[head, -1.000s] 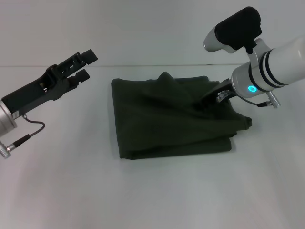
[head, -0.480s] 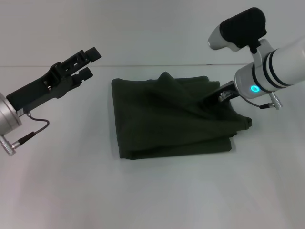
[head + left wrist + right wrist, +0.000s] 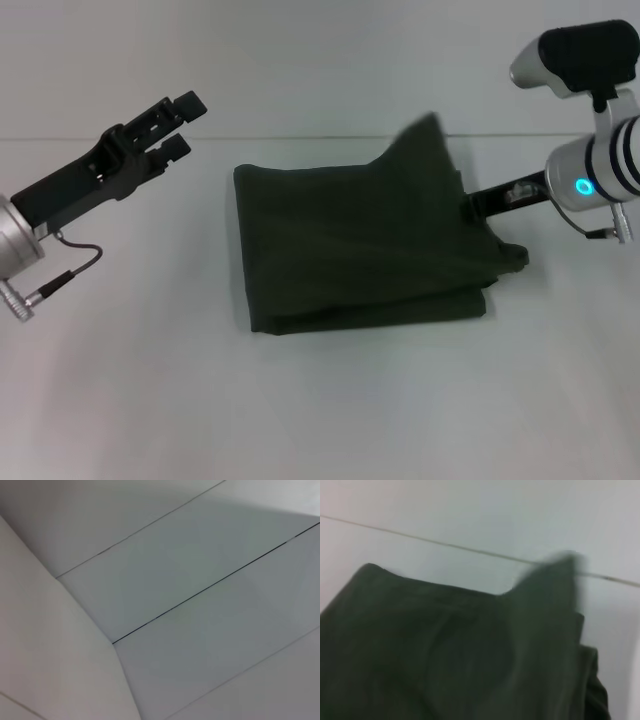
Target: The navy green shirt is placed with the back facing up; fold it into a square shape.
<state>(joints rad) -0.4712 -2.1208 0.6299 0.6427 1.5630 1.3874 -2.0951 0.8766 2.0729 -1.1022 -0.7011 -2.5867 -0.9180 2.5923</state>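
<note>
The navy green shirt (image 3: 350,250) lies partly folded in the middle of the white table, a dark olive block of soft fabric. One flap of it stands up in a peak at its far right corner. My right gripper (image 3: 470,206) is at the shirt's right edge, just above the table, shut on that raised flap. In the right wrist view the shirt (image 3: 445,655) fills the lower part, with the lifted flap blurred; my own fingers do not show there. My left gripper (image 3: 183,124) hovers open above the table, left of the shirt and apart from it.
The white table (image 3: 330,410) spreads bare in front of the shirt and to both sides. Its far edge meets a pale wall (image 3: 300,60). The left wrist view shows only pale flat panels (image 3: 200,605) with thin seams.
My right gripper has pulled back to the right, drawing the shirt's flap from a low crease into a tall peak. The left arm has barely moved.
</note>
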